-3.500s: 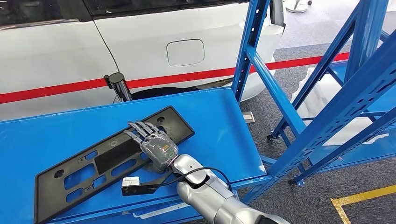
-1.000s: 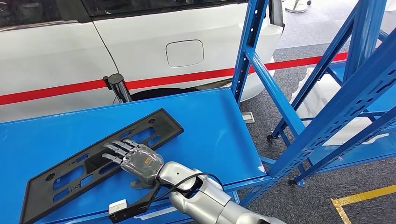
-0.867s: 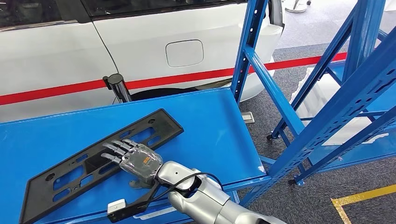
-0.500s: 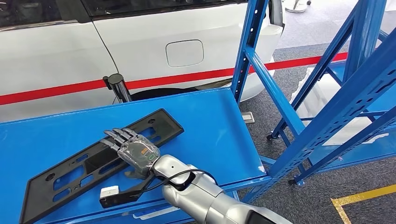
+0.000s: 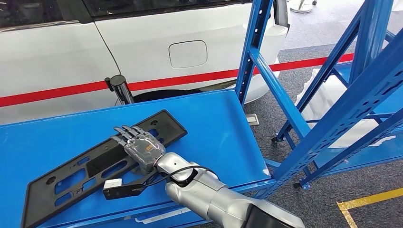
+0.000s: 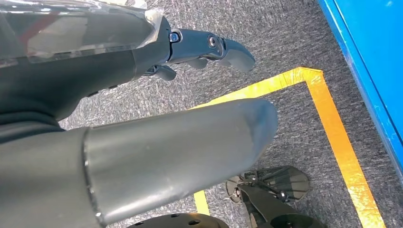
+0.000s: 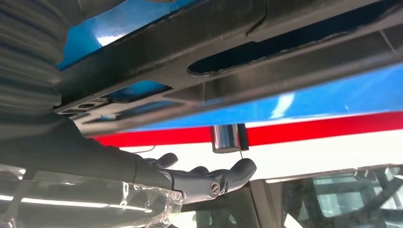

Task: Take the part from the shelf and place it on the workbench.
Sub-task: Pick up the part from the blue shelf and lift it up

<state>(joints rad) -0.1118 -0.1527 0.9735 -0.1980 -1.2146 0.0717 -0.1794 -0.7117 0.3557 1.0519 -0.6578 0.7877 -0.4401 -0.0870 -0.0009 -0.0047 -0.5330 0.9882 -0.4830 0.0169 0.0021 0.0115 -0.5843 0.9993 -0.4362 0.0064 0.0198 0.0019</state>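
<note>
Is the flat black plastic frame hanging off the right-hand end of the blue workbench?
No, the flat black plastic frame lies wholly on the blue workbench, with bare blue surface between it and the right-hand end.

A flat black plastic frame (image 5: 95, 166) with slots and holes lies slantwise on the blue workbench (image 5: 223, 137), near its front edge.

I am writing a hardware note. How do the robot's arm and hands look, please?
The right arm is silver metal with rounded joints and a black cable looping along it. The right hand is grey under a clear plastic cover with a small coloured mark; its fingers are dark. The left hand has a thick grey thumb.
</note>
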